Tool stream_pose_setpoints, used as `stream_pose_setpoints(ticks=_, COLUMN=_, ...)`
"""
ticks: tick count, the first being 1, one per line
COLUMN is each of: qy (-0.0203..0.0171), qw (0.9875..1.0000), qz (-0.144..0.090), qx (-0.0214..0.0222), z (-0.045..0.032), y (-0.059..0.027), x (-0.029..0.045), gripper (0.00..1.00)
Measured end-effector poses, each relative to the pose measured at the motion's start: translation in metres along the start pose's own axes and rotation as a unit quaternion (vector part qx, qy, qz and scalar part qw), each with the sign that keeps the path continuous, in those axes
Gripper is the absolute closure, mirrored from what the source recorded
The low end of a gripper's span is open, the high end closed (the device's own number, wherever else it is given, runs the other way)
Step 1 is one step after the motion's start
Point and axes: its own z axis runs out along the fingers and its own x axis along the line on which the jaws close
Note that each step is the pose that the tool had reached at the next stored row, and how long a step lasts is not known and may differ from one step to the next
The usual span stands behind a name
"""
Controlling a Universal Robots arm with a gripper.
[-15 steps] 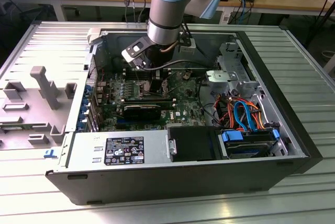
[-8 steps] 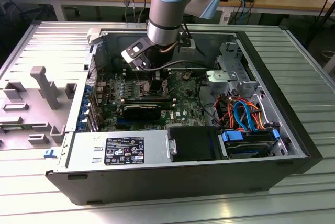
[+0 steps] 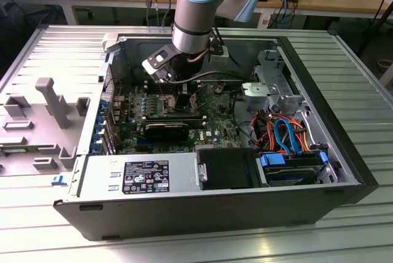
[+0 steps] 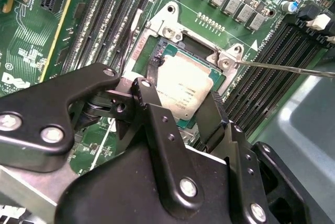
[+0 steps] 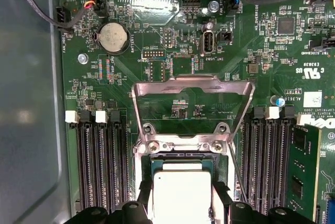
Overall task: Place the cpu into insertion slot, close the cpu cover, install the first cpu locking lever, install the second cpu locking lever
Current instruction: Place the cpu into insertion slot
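Claw [image 4: 177, 94] grips cpu [image 5: 182, 188] | at insertion slot [image 5: 183, 157] | cpu cover [image 5: 191, 84] open

The arm [image 3: 195, 11] above the computer case [image 3: 215, 214] had a silver-grey tubular body with pale blue joint caps. A small black-and-white camera block [image 3: 158, 65] sat at its wrist, just over the case, with a dark cable looping off it. The pincer [image 4: 180, 98] was matte black, built of angular linked plates pinned by round silver screws.
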Motion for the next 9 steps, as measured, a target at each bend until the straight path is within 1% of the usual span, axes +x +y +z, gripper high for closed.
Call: stream_pose_setpoints(ticks=9, qy=-0.0001, qw=1.0, qz=0.0, qx=0.0, z=-0.0002, y=0.0012, x=-0.0014, gripper=0.47)
